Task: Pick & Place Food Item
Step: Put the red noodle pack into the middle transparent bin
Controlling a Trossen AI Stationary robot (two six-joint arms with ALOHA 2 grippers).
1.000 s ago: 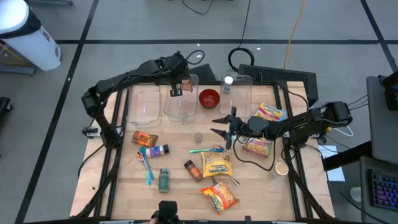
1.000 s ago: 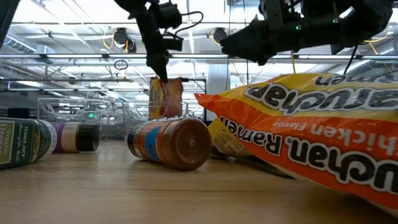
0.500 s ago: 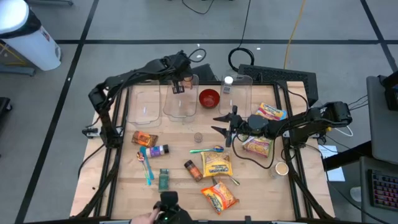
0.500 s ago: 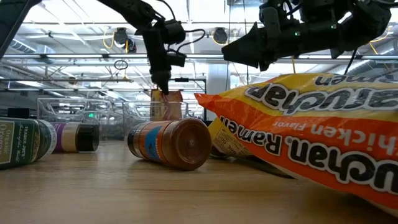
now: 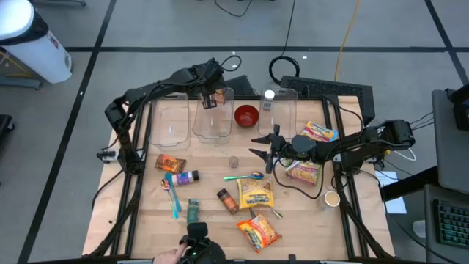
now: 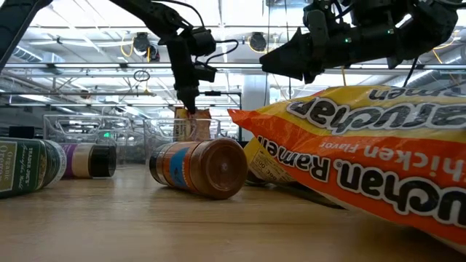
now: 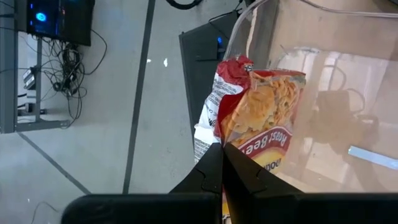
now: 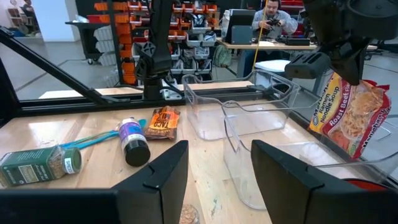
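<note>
My left gripper (image 5: 209,98) is shut on a red and orange ramen packet (image 7: 261,118) over the middle clear container (image 5: 213,122) at the table's far side. The packet also shows in the right wrist view (image 8: 352,116) and the low view (image 6: 193,122). Its lower end is about level with the container's rim. My right gripper (image 5: 261,147) is open and empty, hovering near the table's middle, right of a small cup (image 5: 234,161). My left gripper pinches the packet's upper end (image 7: 244,151) between its two shut fingers (image 7: 211,167). The fingers come from above, pointing down. The packet hangs below them, slightly tilted (image 8: 348,84), over the open container and clear of the table.
Two more clear containers (image 5: 170,125) (image 5: 278,105) and a red bowl (image 5: 247,115) stand at the far side. Spice jars (image 5: 228,199), spoons (image 5: 245,177) and other ramen packets (image 5: 258,230) (image 5: 317,133) lie across the table. A person's hand (image 5: 167,254) is at the near edge.
My left gripper has gone a little toward the table's far edge and down with the packet. The packet now hangs lower, its bottom end at the middle container's rim.
</note>
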